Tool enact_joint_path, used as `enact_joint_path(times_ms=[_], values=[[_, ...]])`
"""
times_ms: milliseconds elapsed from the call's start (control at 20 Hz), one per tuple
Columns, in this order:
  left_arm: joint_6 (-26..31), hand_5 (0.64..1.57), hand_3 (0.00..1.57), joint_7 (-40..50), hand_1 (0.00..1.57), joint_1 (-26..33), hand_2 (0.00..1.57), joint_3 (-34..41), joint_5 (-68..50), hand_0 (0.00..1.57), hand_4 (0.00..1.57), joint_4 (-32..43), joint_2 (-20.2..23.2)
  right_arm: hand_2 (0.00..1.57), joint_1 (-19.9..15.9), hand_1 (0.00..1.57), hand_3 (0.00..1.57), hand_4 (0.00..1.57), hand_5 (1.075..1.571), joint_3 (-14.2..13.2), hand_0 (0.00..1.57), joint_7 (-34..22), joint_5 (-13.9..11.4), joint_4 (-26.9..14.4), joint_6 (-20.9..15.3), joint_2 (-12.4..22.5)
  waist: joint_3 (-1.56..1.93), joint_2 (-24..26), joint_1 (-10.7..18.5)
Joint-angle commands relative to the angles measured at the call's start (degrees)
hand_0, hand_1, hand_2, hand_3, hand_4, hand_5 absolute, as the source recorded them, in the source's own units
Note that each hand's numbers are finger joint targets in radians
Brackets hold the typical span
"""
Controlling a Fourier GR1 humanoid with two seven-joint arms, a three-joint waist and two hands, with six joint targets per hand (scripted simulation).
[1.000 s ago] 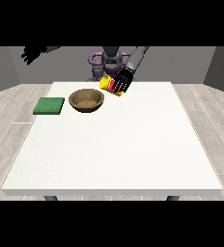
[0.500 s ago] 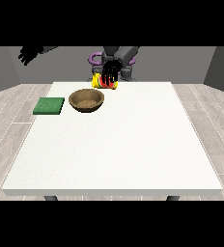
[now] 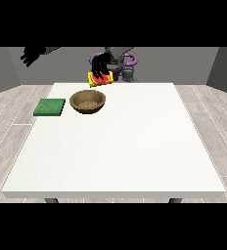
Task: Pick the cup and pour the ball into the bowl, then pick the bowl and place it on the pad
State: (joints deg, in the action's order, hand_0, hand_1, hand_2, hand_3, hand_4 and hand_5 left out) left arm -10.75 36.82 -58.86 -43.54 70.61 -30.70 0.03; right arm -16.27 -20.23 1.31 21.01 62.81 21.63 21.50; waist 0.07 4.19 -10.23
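A brown wooden bowl (image 3: 88, 101) stands on the white table (image 3: 135, 146) at the back left. Left of it lies a flat green pad (image 3: 50, 107). Just behind and above the bowl's far rim hangs a yellow cup (image 3: 100, 79), tilted, with red showing on its side. The hand at the view's right (image 3: 100, 65) is curled over the cup from above and holds it. The hand at the view's left (image 3: 33, 55) is raised high beyond the table's left back corner, holding nothing, its fingers relaxed.
The robot's grey torso (image 3: 120, 61) stands behind the table's far edge. The table's near and right parts show only white surface. Grey plank floor surrounds the table.
The hand holding the cup has moved up and towards the view's left, from right of the bowl to above its far rim. The cup is tilted more. The other hand stays raised.
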Motion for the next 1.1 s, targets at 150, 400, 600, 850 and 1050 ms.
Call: enact_joint_path(times_ms=[150,400,600,850,1050], values=[[12.5,1.571,1.57,-3.3,0.0,-1.2,1.14,-1.1,0.7,0.0,1.12,-6.4,0.0,0.0,0.2,0.0,0.17,0.71,1.55,1.7,0.0,0.2,-2.3,0.4,-3.1,-1.9,-0.06,1.6,1.5],[1.8,1.57,1.54,-2.1,0.32,3.5,1.5,5.1,-2.3,0.32,1.11,-12.2,5.4,0.0,2.4,0.0,0.05,0.71,1.548,-0.5,0.0,-1.0,-0.7,0.0,-2.6,0.1,-0.12,3.3,3.9],[-6.8,1.562,1.15,-10.0,1.04,10.1,1.51,16.3,-16.0,1.04,1.32,-19.3,8.3,0.0,3.4,0.0,0.18,0.74,1.553,-1.6,0.0,-1.2,-1.0,0.4,-4.2,0.8,-0.42,4.0,8.8],[-8.2,1.551,0.0,-16.6,0.0,8.8,0.0,33.3,-35.9,0.0,1.18,-28.5,8.1,0.0,2.9,0.0,0.0,0.78,1.557,-1.8,0.0,-0.3,-2.2,-0.7,-8.1,-1.3,-0.83,2.5,14.3],[-3.2,1.571,0.0,-22.1,0.0,10.3,0.0,45.0,-52.4,0.0,1.09,-32.7,9.1,0.0,3.3,0.0,0.0,0.78,1.555,-1.3,0.0,0.9,-3.0,0.1,-9.2,-2.4,-0.86,0.1,16.0]])
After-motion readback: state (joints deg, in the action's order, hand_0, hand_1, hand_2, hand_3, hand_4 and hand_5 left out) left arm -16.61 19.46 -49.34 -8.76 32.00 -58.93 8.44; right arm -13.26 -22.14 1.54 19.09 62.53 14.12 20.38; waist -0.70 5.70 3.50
